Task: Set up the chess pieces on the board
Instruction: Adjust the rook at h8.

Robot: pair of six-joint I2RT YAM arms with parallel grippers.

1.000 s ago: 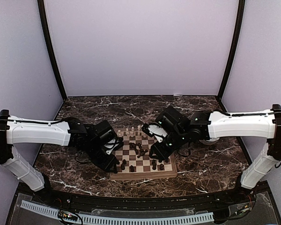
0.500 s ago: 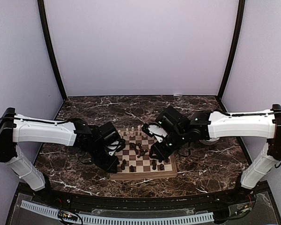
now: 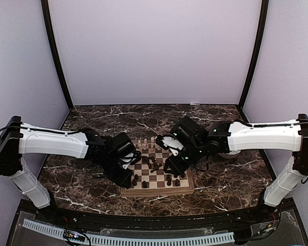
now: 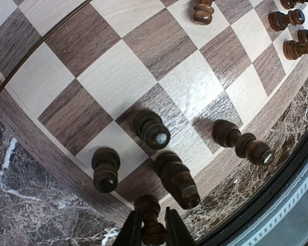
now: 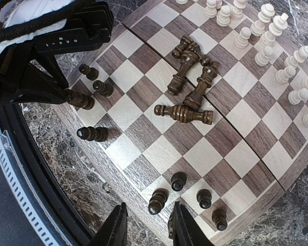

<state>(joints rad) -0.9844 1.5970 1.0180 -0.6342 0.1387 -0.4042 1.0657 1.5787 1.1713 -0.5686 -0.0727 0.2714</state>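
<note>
We see the left gripper [image 4: 153, 231] closed narrow on a dark brown rook [image 4: 150, 209], one finger pressed to each side of it, right at the outer edge of the chessboard [image 4: 118, 77] by its brown rim. Just beyond it on the squares stand two dark pawns [image 4: 151, 130] and a taller dark piece [image 4: 177, 179].

The right gripper [image 5: 146, 228] hangs over the opposite near edge of the board with its jaws moderately apart and nothing between them. A dark pawn [image 5: 158, 201] stands on the board just ahead of the gap.

In the middle of the board we find a heap of toppled dark pieces [image 5: 190, 82], with one long piece [image 5: 184, 114] lying flat beside it. The cream pieces [image 5: 269, 28] stand upright along the far side.

From above, the board sits on the dark marble bench [image 3: 92, 123] between the two arms, nearer the front edge.
</note>
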